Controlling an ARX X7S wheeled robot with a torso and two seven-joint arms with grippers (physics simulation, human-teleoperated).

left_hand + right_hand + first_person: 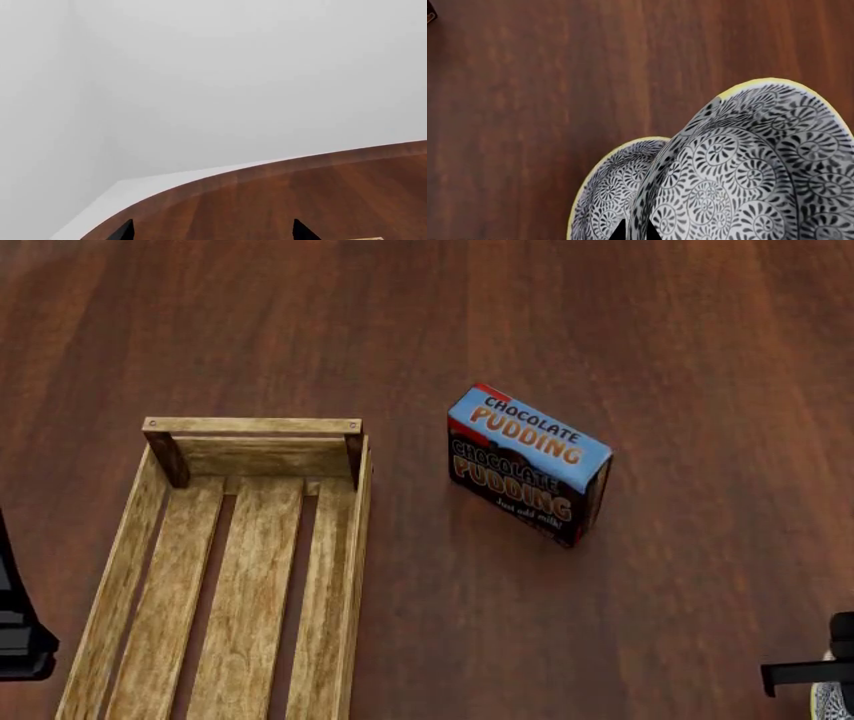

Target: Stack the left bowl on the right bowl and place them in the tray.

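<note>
- The right gripper [635, 231] shows in the right wrist view only as two dark finger tips at the bottom edge. They sit close together, one on each side of the rim of the larger bowl [747, 185]; whether they truly clamp it I cannot tell.
- That bowl fills the lower right of the right wrist frame, tilted, its black-and-white swirl pattern and yellow rim facing the camera.
- A second bowl [606, 192] with the same pattern lies partly behind the first, at lower centre of that frame, overlapping it. Both are over the bare brown bench [527, 100].
- In the head view the right arm is a dark piece at the lower right corner [807, 670], with a sliver of patterned bowl beside it at the frame edge.
- The left arm [20, 625] is a dark shape at the lower left edge of the head view, just beside the tray.
- The left gripper [213, 232] shows two dark fingers [123, 231] at the bottom of the left wrist view, set well apart with nothing between them, aimed over the curved bench edge toward a pale wall.
- The tray [350, 570] lies at lower left of the head view, its long axis running from the bottom edge up the frame, leaning slightly right; its far end plank sits at centre left.
- The pudding box [527, 462] stands right of the tray's far end, apart from it, its blue face turned up and left.
</note>
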